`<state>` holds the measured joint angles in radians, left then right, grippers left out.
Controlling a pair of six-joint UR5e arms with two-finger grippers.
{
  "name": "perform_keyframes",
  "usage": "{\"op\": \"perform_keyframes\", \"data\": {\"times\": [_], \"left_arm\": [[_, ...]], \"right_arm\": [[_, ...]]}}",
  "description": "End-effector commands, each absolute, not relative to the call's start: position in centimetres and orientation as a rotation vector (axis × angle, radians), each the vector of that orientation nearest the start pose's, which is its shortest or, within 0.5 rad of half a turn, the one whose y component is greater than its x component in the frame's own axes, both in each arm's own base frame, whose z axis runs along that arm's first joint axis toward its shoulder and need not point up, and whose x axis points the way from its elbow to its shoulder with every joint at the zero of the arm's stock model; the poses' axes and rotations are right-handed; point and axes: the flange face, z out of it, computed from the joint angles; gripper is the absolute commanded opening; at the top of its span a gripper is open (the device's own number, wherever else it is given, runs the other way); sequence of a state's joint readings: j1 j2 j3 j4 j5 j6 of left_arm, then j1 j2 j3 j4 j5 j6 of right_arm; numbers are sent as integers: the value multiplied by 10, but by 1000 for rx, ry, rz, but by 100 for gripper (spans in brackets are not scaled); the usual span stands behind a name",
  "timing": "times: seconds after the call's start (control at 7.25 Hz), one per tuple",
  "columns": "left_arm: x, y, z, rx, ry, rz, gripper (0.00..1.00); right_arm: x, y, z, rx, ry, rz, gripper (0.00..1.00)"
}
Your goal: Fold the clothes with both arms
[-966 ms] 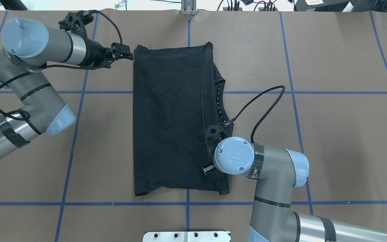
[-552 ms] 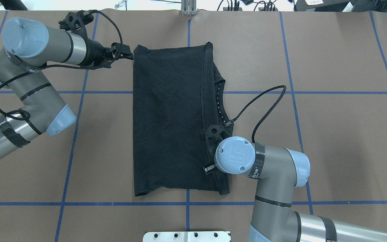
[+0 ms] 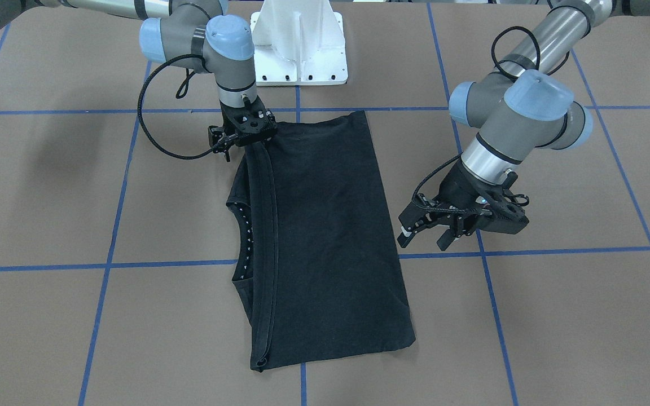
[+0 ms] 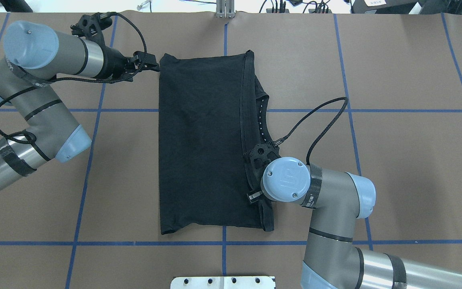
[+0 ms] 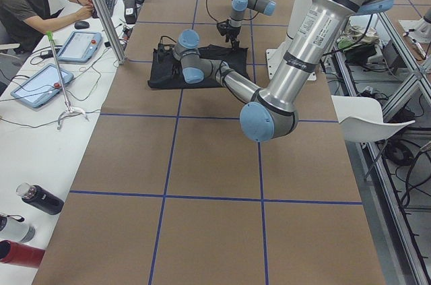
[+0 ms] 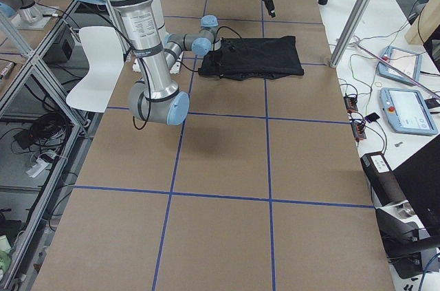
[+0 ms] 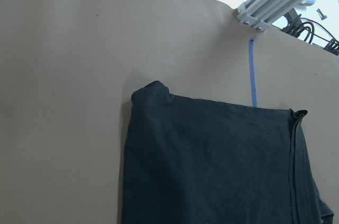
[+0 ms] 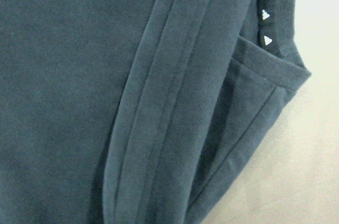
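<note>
Brown worktop [image 4: 395, 160], blue tape grid. Black T-shirt [image 4: 199, 152]: folded, lying flat. Left end effector [image 3: 424, 240]: fingers spread, just beside shirt. Right end effector [image 3: 246, 131]: at shirt corner, fingers open.

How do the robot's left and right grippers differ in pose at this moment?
The left gripper is held at a tilt beside the T-shirt, jaws open. The right gripper points straight down over the shirt's folded edge, and its jaws are open too. Both are black and sit at the shirt's edges.

Matt black cloth T-shirt [image 4: 199, 140]
</note>
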<state>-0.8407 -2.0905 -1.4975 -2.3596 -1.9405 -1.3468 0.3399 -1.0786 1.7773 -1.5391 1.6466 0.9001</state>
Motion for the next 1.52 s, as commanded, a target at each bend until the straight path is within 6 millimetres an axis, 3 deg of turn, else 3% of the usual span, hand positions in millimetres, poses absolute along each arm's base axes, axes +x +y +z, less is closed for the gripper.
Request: {"op": "perform_keyframes", "data": {"times": [0.0, 1.38], "left_arm": [[384, -575, 298, 344, 1218, -304, 100], [383, -573, 289, 348, 1229, -304, 100]], "right_arm": [[-555, -342, 293, 292, -679, -331, 99], [-512, -354, 333, 284, -634, -318, 99]]}}
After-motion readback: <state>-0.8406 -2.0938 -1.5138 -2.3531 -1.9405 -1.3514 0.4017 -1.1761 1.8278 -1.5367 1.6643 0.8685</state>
